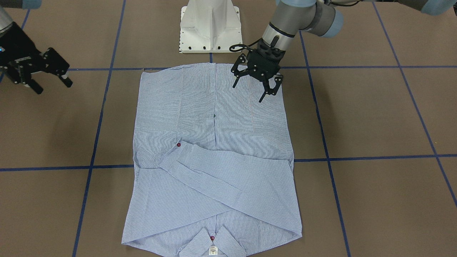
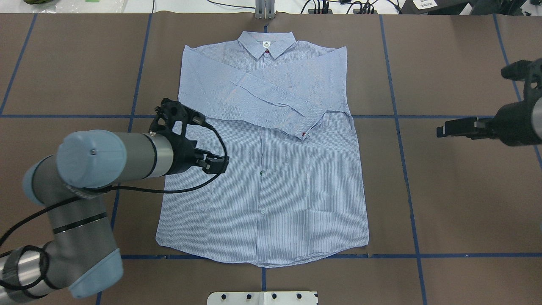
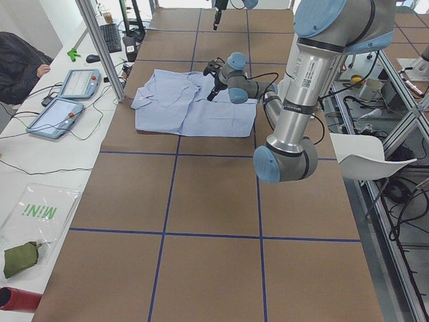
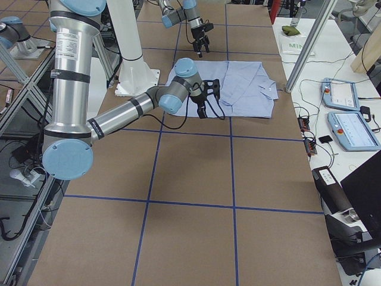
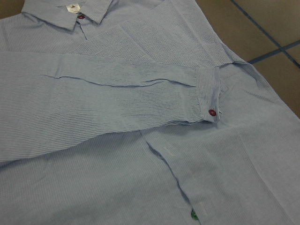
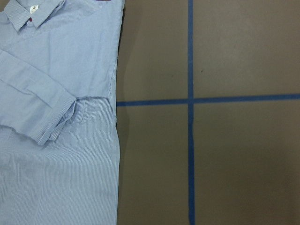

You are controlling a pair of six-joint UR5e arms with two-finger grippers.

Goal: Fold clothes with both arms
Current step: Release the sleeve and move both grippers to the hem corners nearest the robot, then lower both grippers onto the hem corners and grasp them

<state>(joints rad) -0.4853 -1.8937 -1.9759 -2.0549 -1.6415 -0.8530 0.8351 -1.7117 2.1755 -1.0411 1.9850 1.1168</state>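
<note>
The shirt [image 2: 275, 199] lay flat, buttons up, mid-bench [image 2: 444, 203], collar toward the edge farthest from the robot. Both sleeves were crossed over the chest, probably to narrow it for folding. The left claw [image 1: 250, 91] hovered spread above the lower front. The right claw [image 1: 53, 85], also spread, hung well apart.

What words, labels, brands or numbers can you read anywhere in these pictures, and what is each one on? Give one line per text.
"MiNi", in green letters, on the clear plastic bag lying on the white side surface.
White tag inside the collar of the shirt: print too small to read.
White sticker on the left arm: too small to read.
No other text is readable.
</note>
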